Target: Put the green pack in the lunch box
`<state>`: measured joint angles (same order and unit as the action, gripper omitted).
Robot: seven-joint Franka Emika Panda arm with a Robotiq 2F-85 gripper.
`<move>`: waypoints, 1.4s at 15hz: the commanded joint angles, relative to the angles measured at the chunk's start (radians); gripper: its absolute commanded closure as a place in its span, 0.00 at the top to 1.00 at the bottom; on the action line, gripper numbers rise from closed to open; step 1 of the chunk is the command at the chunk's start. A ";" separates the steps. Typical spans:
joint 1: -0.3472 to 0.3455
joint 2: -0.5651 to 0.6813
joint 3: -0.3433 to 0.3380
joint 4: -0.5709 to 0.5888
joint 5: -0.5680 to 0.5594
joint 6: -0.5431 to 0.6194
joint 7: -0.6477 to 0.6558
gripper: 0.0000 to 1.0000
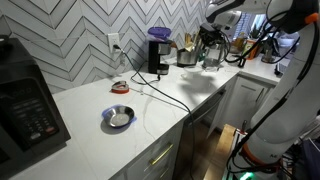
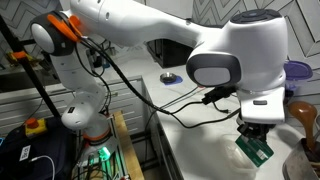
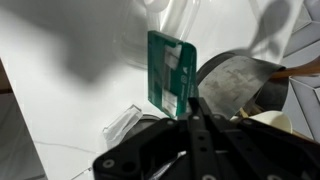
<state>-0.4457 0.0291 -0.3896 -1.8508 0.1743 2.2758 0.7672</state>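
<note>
kitchen counter in white stone, backed by a herringbone tile wall. white robot arm stretched towards the far end of that counter. gripper pointing down, clenched on a green pack, the pack hanging tilted below the fingertips, held in the air and clear of the counter.

from the wrist view, same green pack standing on edge, pinched at its near lower corner by the dark fingers, pale printing on its face too blurred to read. just behind the pack, a grey metal bowl-like shape. lower and to the other side, a clear plastic edge lying on the white surface, unclear what it belongs to.

elsewhere in an exterior view: black microwave at the near end, small metal bowl alone in mid-counter, small red item near the wall. further along, a black coffee maker with a purple object on top, a wall socket to one side, a steel pot just beside it on the other. black cable trailing across the stone. in an exterior view, robot base on the floor side, a red button near it.
</note>
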 commanded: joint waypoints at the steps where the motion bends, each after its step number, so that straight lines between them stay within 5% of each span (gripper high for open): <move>1: 0.042 0.018 0.005 -0.010 -0.100 0.051 0.200 0.00; 10: 0.104 0.118 0.010 -0.013 -0.156 0.147 0.465 0.00; 21: 0.131 0.166 0.015 -0.031 -0.151 0.207 0.482 0.00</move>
<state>-0.3241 0.1958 -0.3693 -1.8601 0.0271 2.4557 1.2380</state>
